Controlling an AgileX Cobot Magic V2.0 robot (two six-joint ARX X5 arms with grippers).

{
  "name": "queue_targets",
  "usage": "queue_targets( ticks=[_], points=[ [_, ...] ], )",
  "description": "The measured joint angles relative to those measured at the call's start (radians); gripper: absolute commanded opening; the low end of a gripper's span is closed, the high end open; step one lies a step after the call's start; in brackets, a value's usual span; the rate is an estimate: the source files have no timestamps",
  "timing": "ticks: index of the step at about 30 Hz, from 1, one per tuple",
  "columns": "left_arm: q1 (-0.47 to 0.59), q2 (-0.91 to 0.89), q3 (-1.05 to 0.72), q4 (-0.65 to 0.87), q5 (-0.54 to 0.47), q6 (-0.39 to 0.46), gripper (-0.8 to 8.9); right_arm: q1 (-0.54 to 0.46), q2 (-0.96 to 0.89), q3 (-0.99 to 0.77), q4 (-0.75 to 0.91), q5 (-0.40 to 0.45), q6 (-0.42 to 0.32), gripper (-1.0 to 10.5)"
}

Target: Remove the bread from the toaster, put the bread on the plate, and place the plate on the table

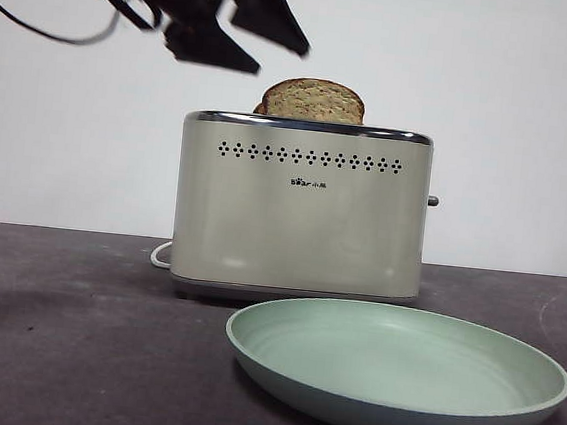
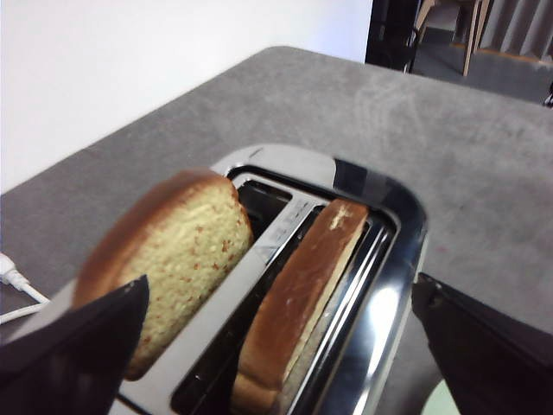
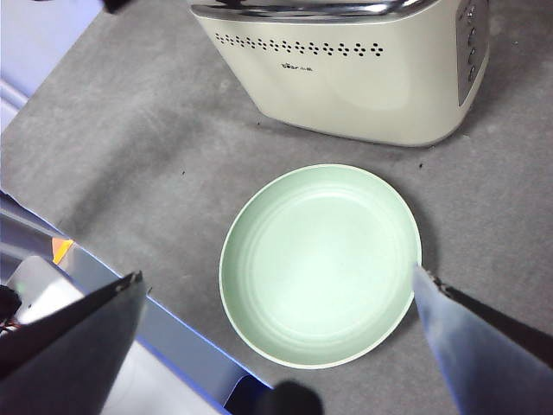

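Even bright lighting, soft shadow under the plate (image 1: 506, 410), glare on toaster (image 2: 380, 311) chrome rim, near bread (image 2: 186, 259) slightly blurred

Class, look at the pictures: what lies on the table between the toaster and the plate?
Nothing: only bare table separates toaster from plate, clearest in the right wrist view.

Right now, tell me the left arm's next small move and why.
Probably lower the left claw onto the toaster and close on the bread. Its jaws are open, above the slots and holding nothing, and both slices still stand in the toaster. The plate lies bare under the open right claw.
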Motion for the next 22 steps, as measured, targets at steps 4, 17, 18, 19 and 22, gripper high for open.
queue_targets(
  ticks=[4, 17, 18, 19, 22],
  points=[
    [-0.021, 0.046, 0.000, 0.004, -0.040, 0.016, 5.55, 0.000, 0.003, 0.000, 0.000, 0.000, 0.000, 6.3],
    [-0.054, 0.068, 0.000, 0.022, -0.095, 0.024, -0.09, 0.000, 0.019, 0.000, -0.001, 0.001, 0.000, 6.3],
    [-0.053, 0.068, 0.000, 0.028, -0.096, 0.023, -0.08, 0.000, 0.019, 0.000, -0.001, 0.001, 0.000, 6.3],
    [-0.053, 0.068, 0.000, 0.029, -0.098, 0.023, -0.09, 0.000, 0.019, 0.000, -0.001, 0.001, 0.000, 6.3],
    [-0.049, 0.067, 0.000, 0.035, -0.111, 0.015, -0.08, 0.000, 0.019, 0.000, -0.002, 0.000, 0.000, 6.3]
  ],
)
